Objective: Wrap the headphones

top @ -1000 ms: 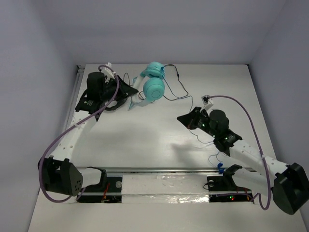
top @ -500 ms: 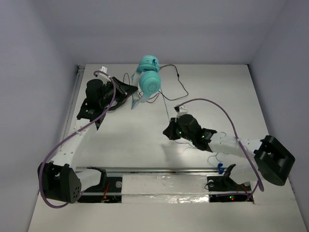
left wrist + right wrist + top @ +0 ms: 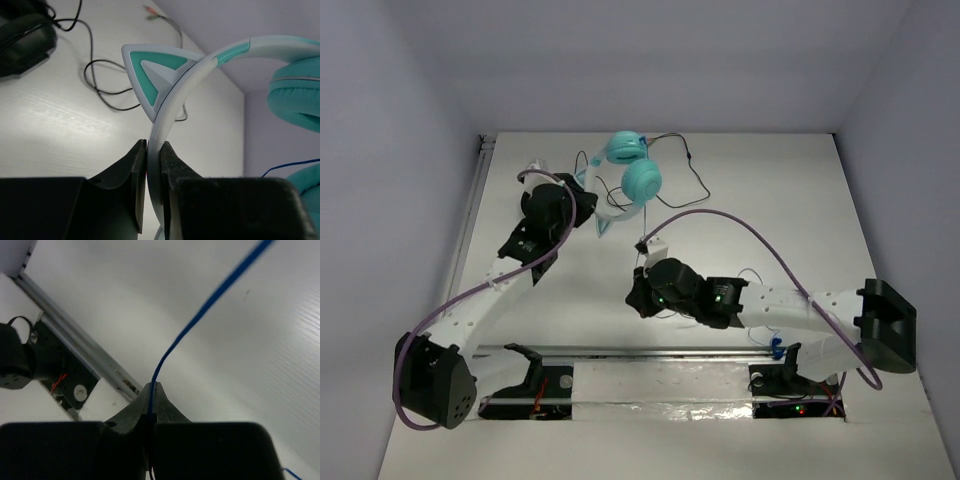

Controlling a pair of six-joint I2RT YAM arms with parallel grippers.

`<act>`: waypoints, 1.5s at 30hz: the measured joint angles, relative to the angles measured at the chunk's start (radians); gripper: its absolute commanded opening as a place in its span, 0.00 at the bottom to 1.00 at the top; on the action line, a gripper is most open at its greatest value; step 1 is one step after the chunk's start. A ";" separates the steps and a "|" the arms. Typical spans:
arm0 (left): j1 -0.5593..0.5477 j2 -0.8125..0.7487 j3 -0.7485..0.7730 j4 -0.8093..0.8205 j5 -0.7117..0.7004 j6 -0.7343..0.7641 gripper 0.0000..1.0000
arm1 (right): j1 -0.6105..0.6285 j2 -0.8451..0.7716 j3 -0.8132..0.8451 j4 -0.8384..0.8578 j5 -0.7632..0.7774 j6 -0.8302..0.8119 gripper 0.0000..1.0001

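- Gripping the headphones (image 3: 625, 172) at the far side of the table (image 3: 790, 230), left of centre: left gripper (image 3: 152, 150) clamped on the pale headband (image 3: 185, 80), just below a cat ear (image 3: 150, 67).
- Right gripper (image 3: 151, 390) pinched shut on the thin blue cable (image 3: 200, 315), nearer the arm bases.
- Handling, as judged: headset light and rigid, best held by the band; cable limp, thin, prone to slipping and snagging.
- Count: one teal headset, two ear cups (image 3: 642, 180), one blue cable; one black headset (image 3: 22, 37).

Over-ear headphones (image 3: 632, 168), round teal ear cups, pale white-teal plastic headband (image 3: 170, 112) bearing cat ears: sitting tilted at far centre-left, cups lying close together. Thin blue cable (image 3: 210, 305) stretching nearly straight.
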 measured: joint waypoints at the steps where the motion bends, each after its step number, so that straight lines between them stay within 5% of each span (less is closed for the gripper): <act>1: -0.032 0.001 -0.010 -0.010 -0.051 0.012 0.00 | 0.020 -0.008 0.023 -0.029 0.003 -0.004 0.00; 7: -0.194 0.044 -0.060 -0.073 -0.279 0.092 0.00 | 0.089 -0.066 0.157 -0.205 0.007 -0.031 0.00; 13: -0.296 0.128 -0.104 -0.104 -0.359 0.191 0.00 | 0.091 -0.110 0.239 -0.373 0.000 -0.076 0.00; 31: -0.428 0.012 -0.151 -0.176 -0.052 0.439 0.00 | 0.015 -0.096 0.370 -0.693 0.140 -0.225 0.00; 45: -0.468 -0.020 -0.148 -0.230 0.014 0.488 0.00 | -0.056 -0.165 0.384 -0.810 0.392 -0.248 0.01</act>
